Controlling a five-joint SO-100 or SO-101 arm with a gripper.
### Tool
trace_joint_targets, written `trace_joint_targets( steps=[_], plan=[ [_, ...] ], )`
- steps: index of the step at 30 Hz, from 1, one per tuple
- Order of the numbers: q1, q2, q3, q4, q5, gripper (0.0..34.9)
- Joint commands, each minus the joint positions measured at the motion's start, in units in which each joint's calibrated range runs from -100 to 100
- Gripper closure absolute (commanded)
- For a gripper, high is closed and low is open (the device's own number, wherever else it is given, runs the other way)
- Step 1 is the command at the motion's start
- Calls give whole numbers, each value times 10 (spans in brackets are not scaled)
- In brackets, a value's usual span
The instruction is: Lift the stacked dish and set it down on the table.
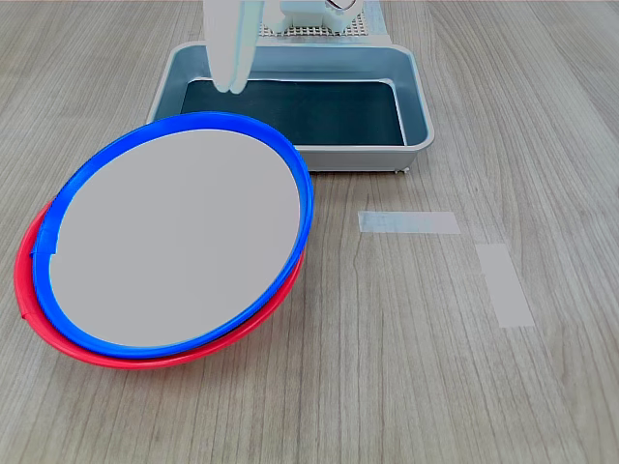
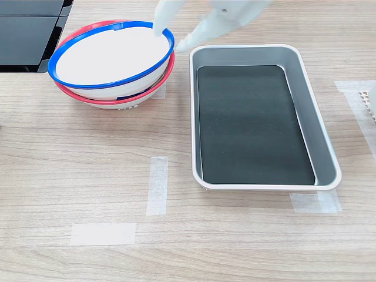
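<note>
Read left to right in the second exterior view. At ten o'clock: blue dish, nested in the red dish, rim tilted a little, both on the table. Not yet lifted. At twelve o'clock: hand, spread fairly wide, holding nothing; one pale finger tipped down at the blue rim's right edge, seemingly just inside it, the other finger slanting down outside the rim, toward the tray's corner. Contact with the rim hard to tell. At three o'clock: grey tray, dark mat inside, otherwise bare. At six to seven o'clock: tape strips on bare wood.

In the first exterior view, likewise left to right. At nine o'clock: blue dish atop the red, close to the lens, pale inside. At twelve o'clock: hand, tips hanging behind the dish's far rim, over the tray. At three o'clock: two tape strips on open table.

Step in hand, by judgement: the approach to grasp, straddling the rim at its tray-side edge. Next move calls for lowering until the rim sits between the fingers, then closing firmly on the blue rim alone, not the red beneath. Then a straight lift to free the nest, and a carry to open wood, likely near the tape. Risk: a thin-rim pinch letting the wide dish swing or slip, or dragging the red dish along.
</note>
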Motion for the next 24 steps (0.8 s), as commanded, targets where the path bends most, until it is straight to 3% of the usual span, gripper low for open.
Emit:
trace_joint_targets(
  steps=[1, 4, 7, 9, 12, 13, 14, 15, 18, 24],
  plan=[
    [13, 19, 2, -14, 1, 88],
    [12, 46, -6, -31, -13, 75],
    [8, 75, -18, -39, -25, 96],
    [3, 103, -32, -43, -31, 147],
    [-6, 133, -53, -44, -37, 190],
    [-9, 141, -61, -44, -39, 218],
    [-13, 148, -73, -42, -40, 286],
    [-14, 150, -86, -40, -41, 319],
    [-12, 146, -102, -35, -39, 345],
    [3, 127, -125, -24, -36, 349]
  ],
)
